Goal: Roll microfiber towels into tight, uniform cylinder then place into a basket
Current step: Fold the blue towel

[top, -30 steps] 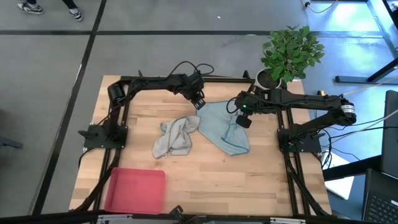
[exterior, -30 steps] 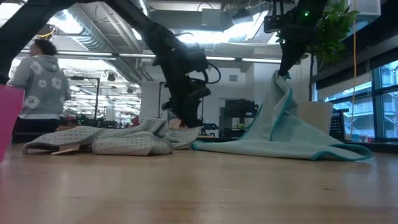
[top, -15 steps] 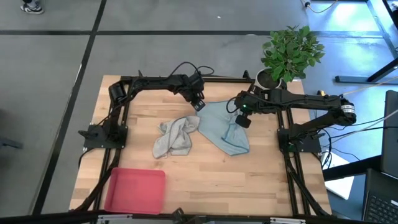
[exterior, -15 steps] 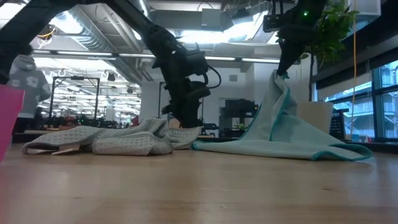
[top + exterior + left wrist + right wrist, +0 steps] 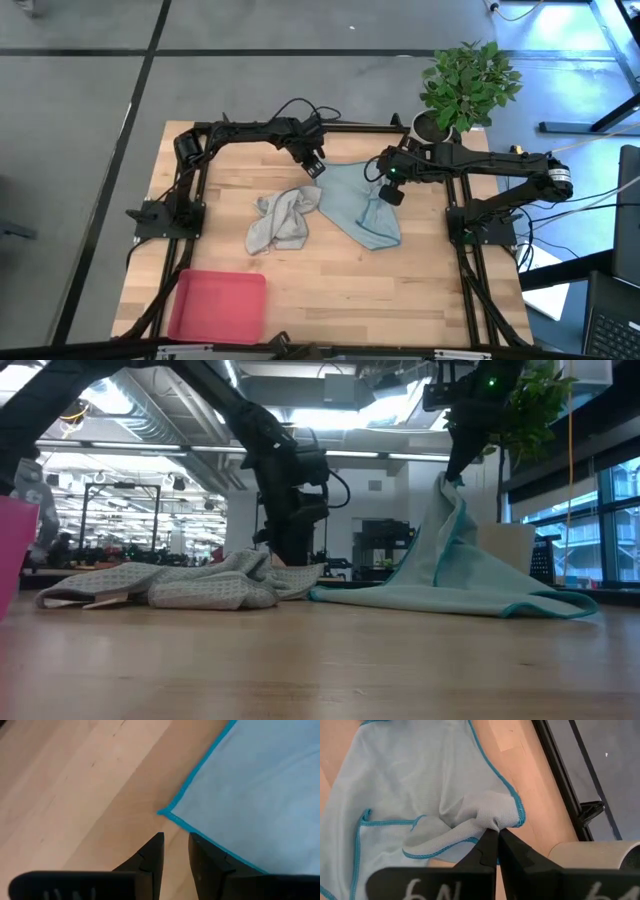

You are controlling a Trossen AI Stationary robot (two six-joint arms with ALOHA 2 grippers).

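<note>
Teal towel point(image 5: 420, 795) hangs pinched in right gripper point(image 5: 496, 836).

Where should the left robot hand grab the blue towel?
Best guess: the free corner of the blue towel, from above. It lies flat just ahead of the left gripper, while the right gripper pinches another edge up.

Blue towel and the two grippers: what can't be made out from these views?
- Blue towel: its spread is partly hidden under the right gripper in the high view.
- Left gripper: whether it touches the table; the wrist view cannot settle it.
- Basket: cut off by the low view's edge.
- Grey towel: crumpled, folds hidden.
</note>
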